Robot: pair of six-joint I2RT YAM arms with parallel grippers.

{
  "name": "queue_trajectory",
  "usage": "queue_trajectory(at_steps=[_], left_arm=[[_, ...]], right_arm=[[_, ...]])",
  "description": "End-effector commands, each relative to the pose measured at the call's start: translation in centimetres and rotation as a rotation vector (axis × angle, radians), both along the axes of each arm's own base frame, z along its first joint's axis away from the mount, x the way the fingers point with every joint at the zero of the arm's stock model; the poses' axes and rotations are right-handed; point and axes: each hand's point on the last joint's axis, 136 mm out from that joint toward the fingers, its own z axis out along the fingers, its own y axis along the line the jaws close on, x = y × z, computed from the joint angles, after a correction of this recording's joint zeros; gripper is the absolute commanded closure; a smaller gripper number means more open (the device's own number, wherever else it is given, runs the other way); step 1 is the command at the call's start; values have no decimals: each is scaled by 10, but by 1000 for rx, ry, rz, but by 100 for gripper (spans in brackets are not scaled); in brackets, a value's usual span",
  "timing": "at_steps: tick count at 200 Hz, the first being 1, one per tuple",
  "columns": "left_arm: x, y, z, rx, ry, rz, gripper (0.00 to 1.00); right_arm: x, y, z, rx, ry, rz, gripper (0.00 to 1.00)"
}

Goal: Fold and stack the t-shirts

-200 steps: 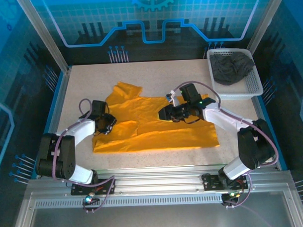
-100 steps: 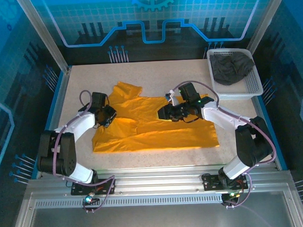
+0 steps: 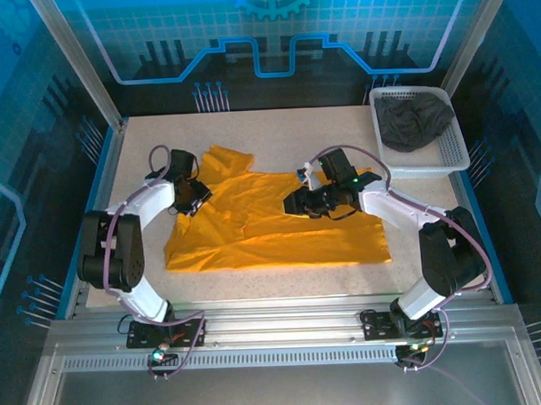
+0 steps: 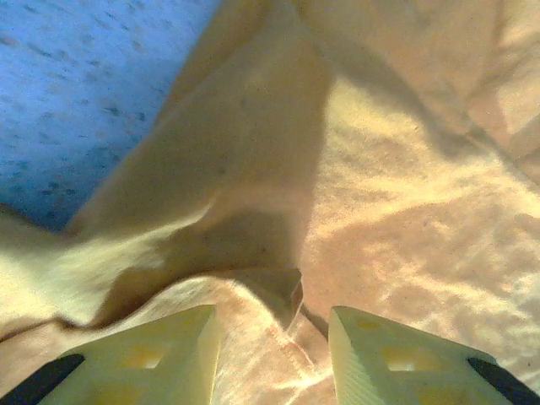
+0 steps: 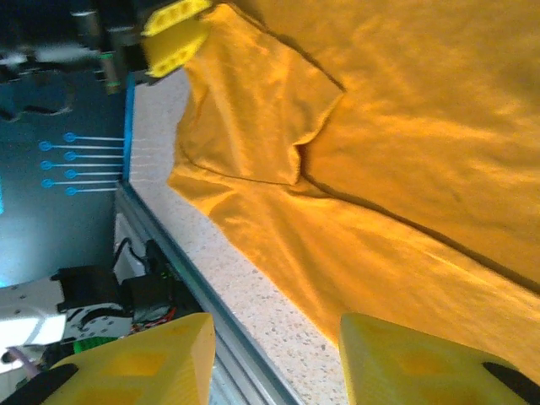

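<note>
Two-fingered left end effector (image 4: 270,329), jaws apart, hovers above a shirt (image 4: 380,211) fold; right end effector (image 5: 277,337), also apart, above shirt hem and table (image 5: 245,287).

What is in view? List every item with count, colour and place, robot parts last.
t-shirt: 1, orange-yellow, spread on the middle of the table
t-shirt: 1, dark grey, crumpled in the basket
basket: 1, white mesh, far right corner of the table
table: 1, pale speckled, under everything
left arm: 1, white and black, at the orange-yellow shirt's left edge, jaws apart over the cloth
right arm: 1, white and black, over the shirt's upper middle, jaws apart with nothing between them
</note>
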Motion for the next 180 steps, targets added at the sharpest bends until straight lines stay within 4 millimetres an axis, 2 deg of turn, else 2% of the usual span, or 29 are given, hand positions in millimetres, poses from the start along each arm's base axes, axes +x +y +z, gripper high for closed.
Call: queue_trajectory(at_steps=[1,15,35,63,90,110,134,180], left_arm=[[-30,22,35,87,-14,67,61],[-52,25,32,63,9,104,64],[-80,24,9,-31,70,169,68],[-93,16,-24,-149,127,241,72],[-106,16,-51,-155,224,278,73],[-121,25,-64,-151,297,342,73],[-140,45,-69,-143,344,441,73],[-159,84,-64,-144,343,570,73]], right_arm=[[2,-26,-3,-97,-15,-70,57],[0,-44,-19,-169,25,-110,60],[-10,-62,-39,-242,82,-122,62],[-25,-75,-61,-338,127,-92,64],[-38,-82,-83,-435,182,-49,65],[-44,-81,-95,-487,205,-7,66],[-51,-73,-108,-551,233,57,66],[-64,-30,-125,-587,280,202,65]])
